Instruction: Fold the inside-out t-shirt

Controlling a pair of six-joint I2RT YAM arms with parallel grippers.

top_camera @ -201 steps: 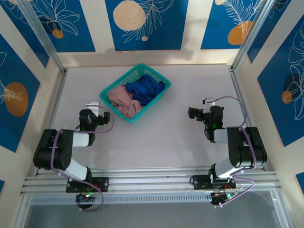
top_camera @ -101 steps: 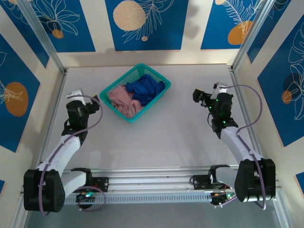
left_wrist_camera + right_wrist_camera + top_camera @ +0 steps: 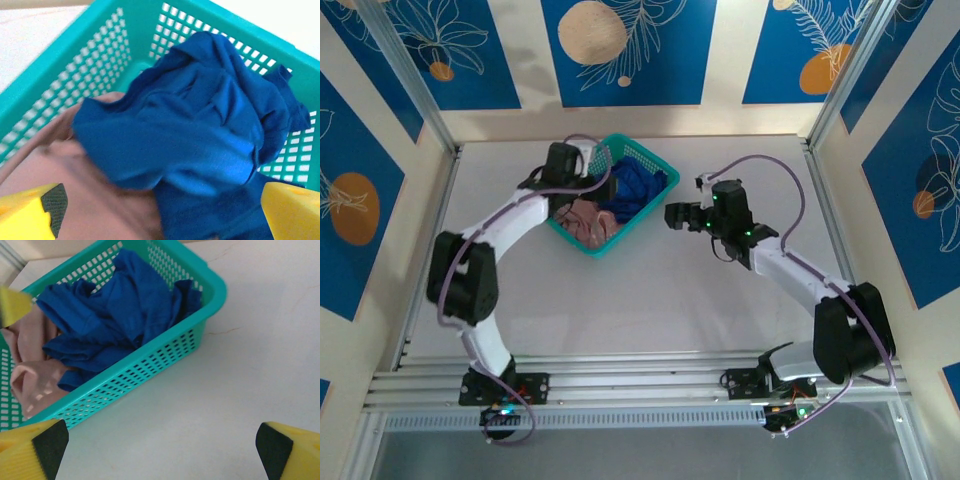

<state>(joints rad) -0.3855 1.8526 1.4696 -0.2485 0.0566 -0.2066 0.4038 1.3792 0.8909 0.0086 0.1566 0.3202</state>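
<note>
Overhead, the inside-out t-shirt (image 3: 638, 185) is seen crumpled beside a pink garment (image 3: 585, 220) in a teal basket (image 3: 642, 218); at the left wrist, the left gripper (image 3: 160, 215) is held wide above it; at the right wrist, the right gripper (image 3: 160, 447) is spread wide beside the basket.

One basket (image 3: 639, 220) on the tabletop, toward its far edge and left of centre. Just the one, teal and latticed. Inside it, count two garments: one blue t-shirt (image 3: 632, 188), one pink garment (image 3: 585, 222). Two arms out over the tabletop, the left arm (image 3: 505, 225) and the right arm (image 3: 795, 272). That makes two grippers, left gripper (image 3: 162, 210) and right gripper (image 3: 672, 216), two yellow fingers apiece, four fingers all told.
</note>
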